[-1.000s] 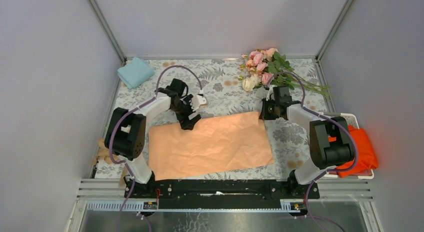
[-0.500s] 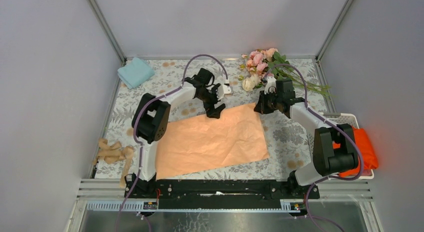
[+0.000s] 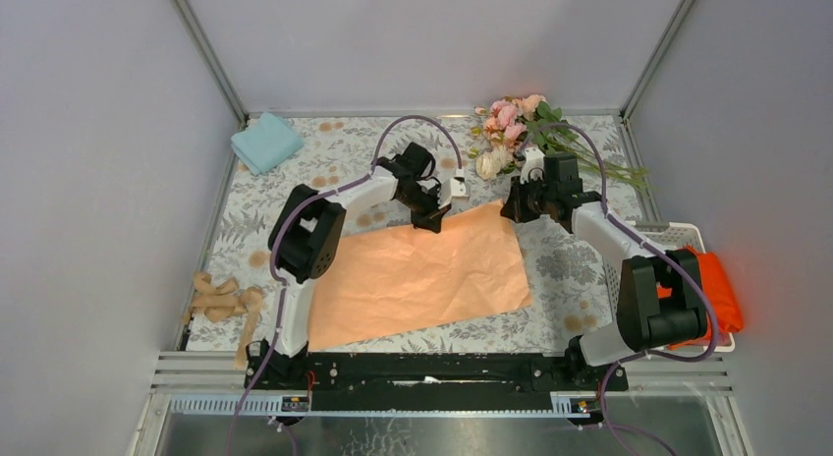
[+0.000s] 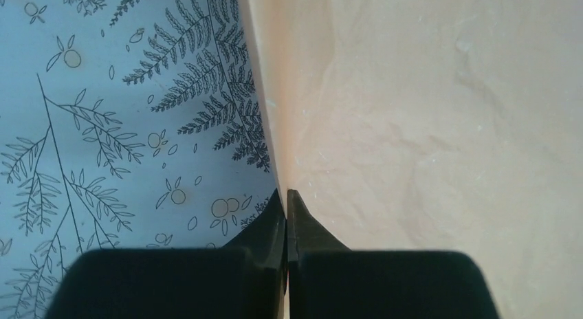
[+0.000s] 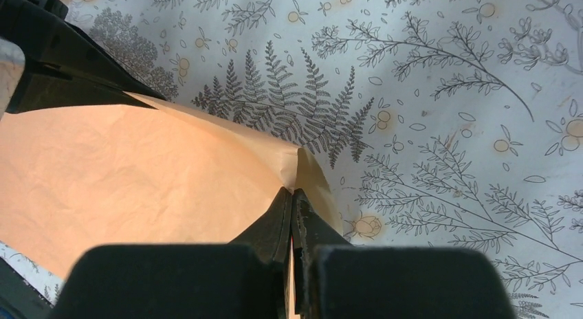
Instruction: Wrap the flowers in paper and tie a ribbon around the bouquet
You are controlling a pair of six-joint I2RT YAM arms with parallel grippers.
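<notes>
paper is lying spread across the middle of the patterned tablecloth, its long side running left to right, and you are gripping it along the far edge with both claws.

your left claw is sitting on that far edge, a little left of the far right corner. its fingers are pressed together with the sheet caught between the tips. from the left wrist you are seeing the paper's edge running straight into the seam between them, with tablecloth on one side and crinkled sheet on the other.

your right claw is pinching the far right corner itself. from the right wrist you are seeing its jaws closed tight, with the corner standing up in a small fold right at the tips. the rest of the sheet is spreading away to the left.

flowers are lying at the far right of the table, just beyond the right claw and apart from the paper. the blooms are bunching toward the back wall and the thin stems are trailing off to the right.

ribbon is lying in a loose heap at the near left edge of the table, beside the left arm's base and not touching the paper.

a folded blue cloth is resting in the far left corner. an orange cloth is sitting in a white basket at the right edge.
</notes>
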